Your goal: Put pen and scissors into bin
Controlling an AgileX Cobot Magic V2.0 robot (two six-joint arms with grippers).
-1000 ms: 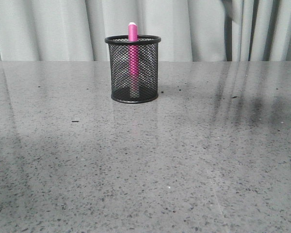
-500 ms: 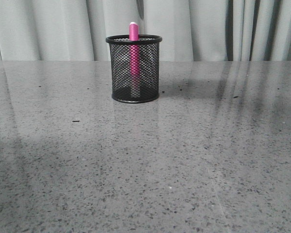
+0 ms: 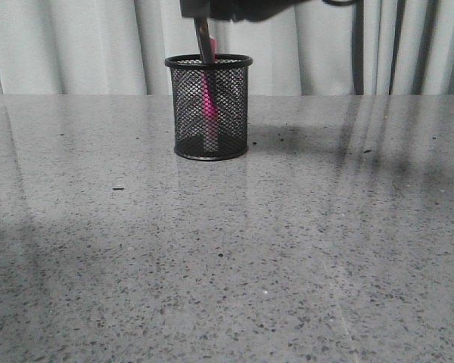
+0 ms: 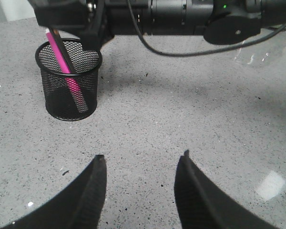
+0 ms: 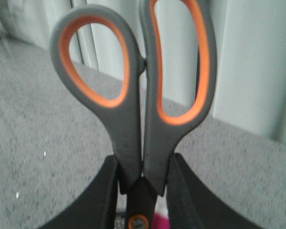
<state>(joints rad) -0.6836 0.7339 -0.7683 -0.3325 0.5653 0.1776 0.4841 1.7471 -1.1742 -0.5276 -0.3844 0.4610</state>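
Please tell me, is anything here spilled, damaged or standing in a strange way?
Nothing stands out. The bin stands upright on the table, with the pen leaning inside it. The right gripper holds the scissors by the handles, blades pointing down into the bin. The left gripper is open and empty.

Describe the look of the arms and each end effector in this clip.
The right arm is black with cylindrical segments, a thin black cable looping beneath it and a small green light. The left end effector has two broad, curved matte-black fingers. The right end effector shows the same black fingers.
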